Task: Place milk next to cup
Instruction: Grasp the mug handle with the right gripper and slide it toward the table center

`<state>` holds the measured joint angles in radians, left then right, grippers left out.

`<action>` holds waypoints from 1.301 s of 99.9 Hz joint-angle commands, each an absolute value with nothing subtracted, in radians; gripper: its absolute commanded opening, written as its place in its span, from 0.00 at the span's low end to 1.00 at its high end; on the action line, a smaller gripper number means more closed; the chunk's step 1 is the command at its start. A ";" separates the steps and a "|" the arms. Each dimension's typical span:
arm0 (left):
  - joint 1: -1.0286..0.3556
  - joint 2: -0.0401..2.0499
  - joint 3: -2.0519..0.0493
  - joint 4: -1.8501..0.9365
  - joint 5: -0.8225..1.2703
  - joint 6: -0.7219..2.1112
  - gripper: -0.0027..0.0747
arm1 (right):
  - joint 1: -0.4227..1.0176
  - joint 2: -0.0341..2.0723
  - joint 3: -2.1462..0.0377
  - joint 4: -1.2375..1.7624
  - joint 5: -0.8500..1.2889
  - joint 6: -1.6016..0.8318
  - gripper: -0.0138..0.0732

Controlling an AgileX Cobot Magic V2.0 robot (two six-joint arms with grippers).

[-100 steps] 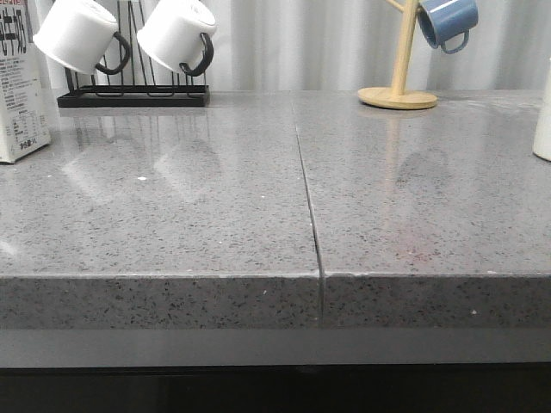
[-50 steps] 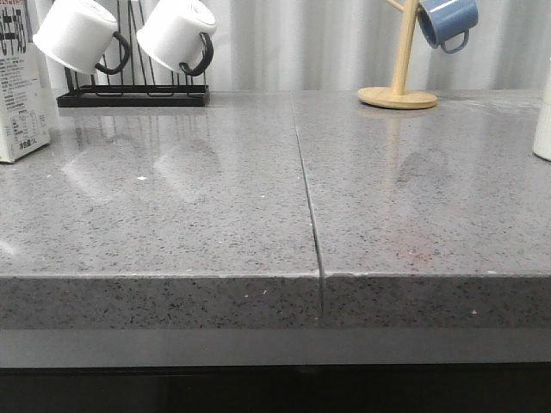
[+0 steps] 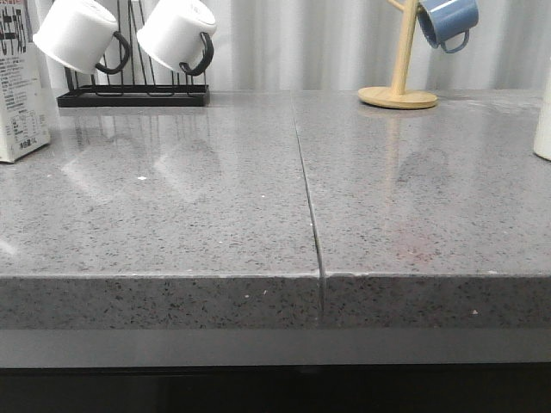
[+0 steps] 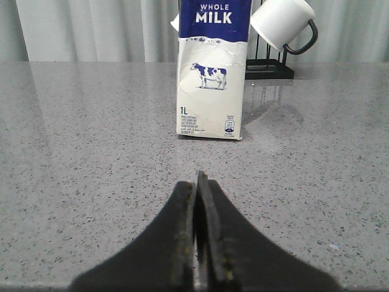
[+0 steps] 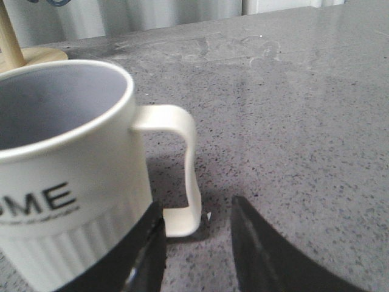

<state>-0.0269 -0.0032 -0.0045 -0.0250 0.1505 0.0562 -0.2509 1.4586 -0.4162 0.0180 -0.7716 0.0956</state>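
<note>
Left jaws: the left gripper [image 4: 196, 201] has its two dark fingers pressed together, nothing between them, hovering low over the counter.
Right jaws: the right gripper [image 5: 197, 243] is spread apart, with a gap between its fingers; the lower end of the cup's handle sits in front of that gap, and one finger lies close against the ribbed wall. Whether it touches the cup, I cannot tell.
Milk: the milk [image 4: 213, 73] stands upright on the grey counter [image 3: 215, 215], straight ahead of the left gripper and apart from it. From the front it shows only as a sliver at the far left edge [image 3: 19, 86]. Blue top with "WHOLE MILK", a cow picture, "1L" near the base.
Cup: the cup [image 5: 67, 176] stands upright, mouth open upward, letters "OME" readable, ribbed lower body, cream handle turned toward the right fingers. In the front view only a pale strip at the far right edge [image 3: 543, 112] shows.
Milk and cup: at opposite ends of the counter, well apart.
Behind the milk: a black rack [image 3: 133, 95] with two white mugs [image 3: 176, 33] with black handles.
Back right: a wooden mug tree [image 3: 399, 82] carrying a blue mug [image 3: 448, 21].
Counter: a seam [image 3: 308, 215] runs front to back down the middle.
</note>
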 commanded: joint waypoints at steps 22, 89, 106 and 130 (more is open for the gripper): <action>-0.034 -0.034 0.041 -0.033 0.075 0.056 0.01 | -0.258 1.576 -0.580 0.000 -0.858 0.091 0.49; -0.034 -0.034 0.041 -0.033 0.075 0.056 0.01 | -0.154 1.571 -0.658 0.000 -0.819 0.092 0.08; -0.034 -0.034 0.041 -0.033 0.075 0.056 0.01 | -0.010 1.565 -0.695 -0.005 -0.785 0.091 0.08; -0.034 -0.034 0.041 -0.033 0.075 0.056 0.01 | 0.196 1.585 -0.781 0.000 -0.701 0.091 0.08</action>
